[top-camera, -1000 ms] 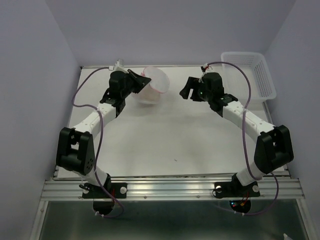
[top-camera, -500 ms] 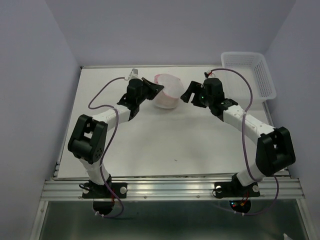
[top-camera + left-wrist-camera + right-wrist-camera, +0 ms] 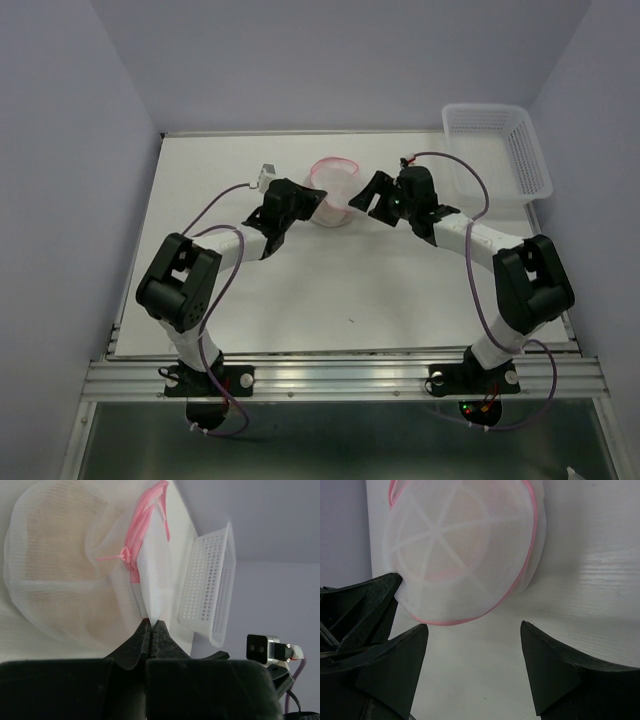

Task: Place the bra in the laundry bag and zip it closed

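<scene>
The laundry bag [image 3: 333, 188] is a round white mesh pouch with pink zipper edging, at the back middle of the table. My left gripper [image 3: 314, 203] is shut on a white mesh edge of the bag [image 3: 152, 595] just below the pink zipper [image 3: 142, 527]. A tan shade inside the mesh [image 3: 55, 550] looks like the bra; its shape is not clear. My right gripper [image 3: 366, 194] is open and empty, just right of the bag. In the right wrist view the bag [image 3: 465, 550] lies just beyond the open gripper [image 3: 474, 626], apart from it.
A rigid white slotted basket [image 3: 497, 150] stands at the back right corner; it also shows in the left wrist view [image 3: 207, 590]. The left gripper's dark body [image 3: 355, 605] sits at the left of the right wrist view, against the bag.
My left gripper has carried the bag rightward and a little nearer, still at the back middle. My right gripper has shifted left, close to the bag.
</scene>
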Controlling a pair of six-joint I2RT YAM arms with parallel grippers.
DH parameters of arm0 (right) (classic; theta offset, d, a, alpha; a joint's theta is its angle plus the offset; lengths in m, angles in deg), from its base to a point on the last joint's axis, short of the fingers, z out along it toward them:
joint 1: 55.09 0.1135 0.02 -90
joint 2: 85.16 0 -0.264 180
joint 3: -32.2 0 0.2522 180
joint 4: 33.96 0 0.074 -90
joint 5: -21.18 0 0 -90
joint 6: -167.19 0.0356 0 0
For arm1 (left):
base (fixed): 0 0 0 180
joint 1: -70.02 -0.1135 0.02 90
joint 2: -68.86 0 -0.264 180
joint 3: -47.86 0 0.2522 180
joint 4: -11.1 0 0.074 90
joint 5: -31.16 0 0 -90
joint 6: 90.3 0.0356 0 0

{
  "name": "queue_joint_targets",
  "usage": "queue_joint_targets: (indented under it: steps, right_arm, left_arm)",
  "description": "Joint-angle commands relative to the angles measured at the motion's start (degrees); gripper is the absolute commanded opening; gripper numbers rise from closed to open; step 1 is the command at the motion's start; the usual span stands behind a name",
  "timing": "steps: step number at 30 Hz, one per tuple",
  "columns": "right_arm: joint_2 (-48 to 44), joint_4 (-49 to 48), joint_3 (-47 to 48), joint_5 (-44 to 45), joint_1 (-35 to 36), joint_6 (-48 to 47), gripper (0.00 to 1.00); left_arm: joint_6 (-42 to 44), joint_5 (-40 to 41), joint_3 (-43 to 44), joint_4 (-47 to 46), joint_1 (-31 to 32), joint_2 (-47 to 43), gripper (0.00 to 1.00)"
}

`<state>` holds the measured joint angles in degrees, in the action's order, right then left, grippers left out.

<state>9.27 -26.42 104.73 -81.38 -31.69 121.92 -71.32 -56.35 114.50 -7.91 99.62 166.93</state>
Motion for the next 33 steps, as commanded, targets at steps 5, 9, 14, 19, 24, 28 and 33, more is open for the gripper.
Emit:
queue_joint_targets:
  steps: [5,9,14,19,24,28,33]
  right_arm:
    - [5.1,-8.2,1.3,-5.9,-0.1,4.9,0.83]
    - [9.4,-8.2,5.0,-9.3,-0.1,5.0,0.85]
    - [10.9,-7.8,8.8,-9.5,-0.6,2.7,0.85]
    - [9.7,-9.8,10.4,-13.3,-1.2,-3.6,0.79]
    - [3.1,-1.8,9.0,-10.3,2.7,-35.0,0.79]
    - [-1.5,-0.2,5.5,0.0,6.1,-51.7,0.81]
    - [-2.6,0.0,5.0,2.0,9.1,-61.2,0.81]
  left_arm:
    - [-4.6,3.2,-0.7,-2.7,0.5,-3.2,0.0]
    - [-3.8,3.2,-0.1,-2.6,0.7,-3.1,0.01]
    - [-2.3,4.6,-1.2,-2.5,0.6,-4.9,0.01]
    - [-1.8,3.4,-1.2,-1.9,0.5,-4.6,0.01]
    - [-1.3,0.9,1.5,0.7,0.4,-3.1,0.01]
    - [-0.5,-0.2,3.0,2.4,0.4,-3.0,0.01]
    - [-0.1,0.5,4.7,5.5,0.4,-3.2,0.01]
